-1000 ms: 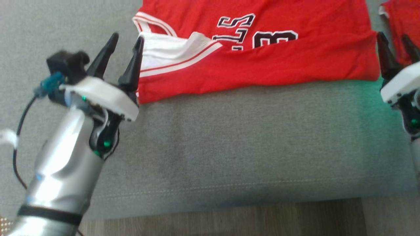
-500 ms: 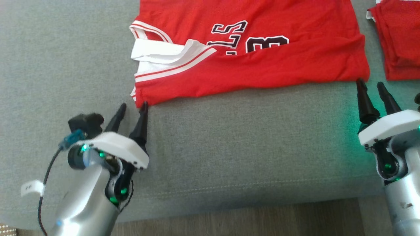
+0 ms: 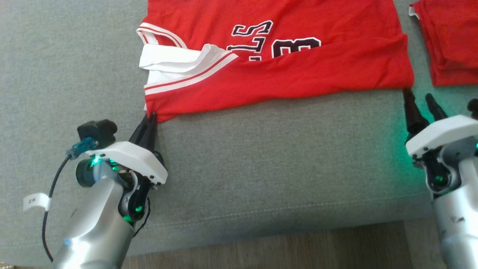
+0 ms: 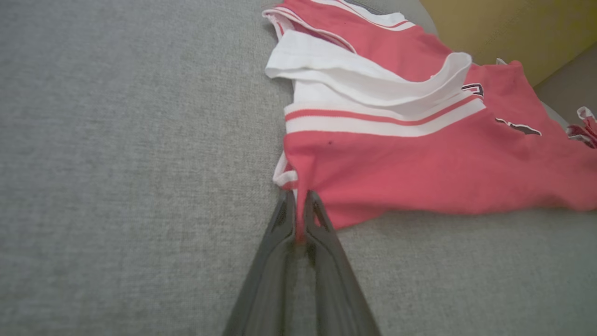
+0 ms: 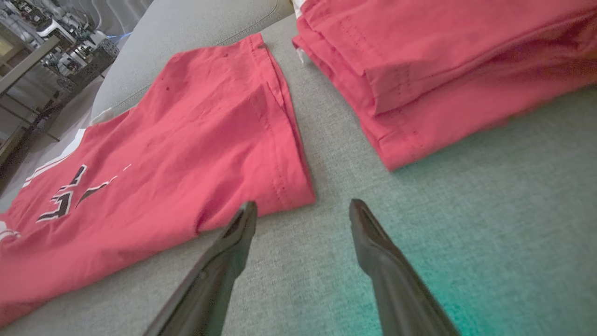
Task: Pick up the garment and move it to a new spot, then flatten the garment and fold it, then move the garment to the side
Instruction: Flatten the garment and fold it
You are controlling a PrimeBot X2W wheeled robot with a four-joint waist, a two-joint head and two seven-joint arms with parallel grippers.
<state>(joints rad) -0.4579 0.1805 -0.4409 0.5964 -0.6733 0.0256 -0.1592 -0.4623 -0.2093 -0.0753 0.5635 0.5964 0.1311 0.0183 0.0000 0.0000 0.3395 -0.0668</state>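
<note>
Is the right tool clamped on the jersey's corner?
No, the right tool stands wide open, and the jersey corner lies flat on the grey cushion just ahead of it.

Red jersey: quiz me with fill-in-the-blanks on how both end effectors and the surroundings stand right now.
1. The left end effector is ____ (open/shut) on the near corner of the red jersey.
2. The right end effector stands ____ (open/shut), gripping nothing.
3. The folded red pile lies on the jersey's ____ (left/right) side.
4. The jersey rests on a ____ cushion.
Missing words: shut; open; right; grey.
</note>
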